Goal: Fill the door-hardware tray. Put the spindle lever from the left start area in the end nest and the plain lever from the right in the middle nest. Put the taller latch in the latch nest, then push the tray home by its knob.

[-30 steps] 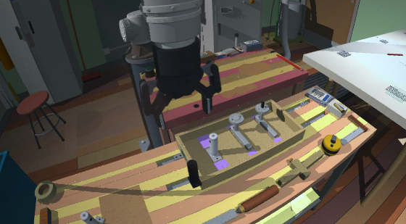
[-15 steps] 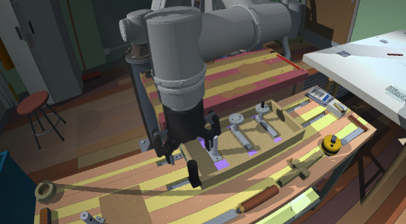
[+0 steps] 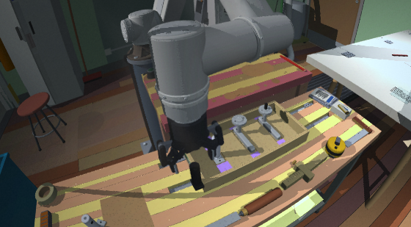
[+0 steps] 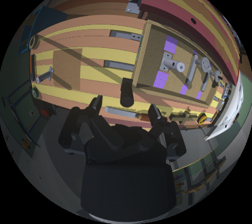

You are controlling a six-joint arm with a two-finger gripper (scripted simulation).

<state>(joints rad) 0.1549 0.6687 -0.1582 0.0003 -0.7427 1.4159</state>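
Note:
The wooden tray [image 3: 242, 142] [image 4: 174, 67] sits on the striped bench, holding a lever with a spindle [image 3: 269, 121] [image 4: 214, 77] in the end nest, a plain lever [image 3: 242, 131] [image 4: 195, 68] in the middle nest and a latch [image 4: 172, 65] near the knob end, largely hidden by the arm in the side camera. The tray's black knob [image 3: 196, 176] [image 4: 127, 92] sticks out from its near end, and my gripper [image 3: 191, 150] [image 4: 125, 108] hangs open and empty just above it. A second, shorter latch [image 3: 91, 221] [image 4: 44, 75] lies far left on the bench.
Behind the tray runs a red and yellow raised shelf [image 3: 253, 80]. In front of the tray lie a wooden-handled tool [image 3: 262, 200], a clamp [image 3: 299, 173] and a yellow tape measure [image 3: 334, 147]. A tape roll [image 3: 46, 194] sits at the left edge. A white table [image 3: 370, 65] stands on the right.

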